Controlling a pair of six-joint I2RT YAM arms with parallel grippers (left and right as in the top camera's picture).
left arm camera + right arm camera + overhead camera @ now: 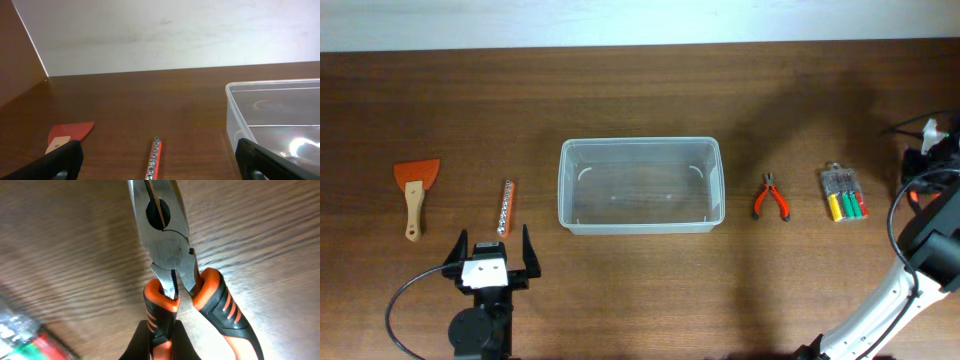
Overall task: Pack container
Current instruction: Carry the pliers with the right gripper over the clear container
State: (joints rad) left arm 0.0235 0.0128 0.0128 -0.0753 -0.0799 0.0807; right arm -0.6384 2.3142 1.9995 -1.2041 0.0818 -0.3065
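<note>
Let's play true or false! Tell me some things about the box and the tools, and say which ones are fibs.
1. The container has nothing in it. True.
2. The pliers lie inside the container. False: they lie on the table, beside the container.
3. The left gripper is open. True.
4. The scraper has a blue blade. False: its blade is orange.
</note>
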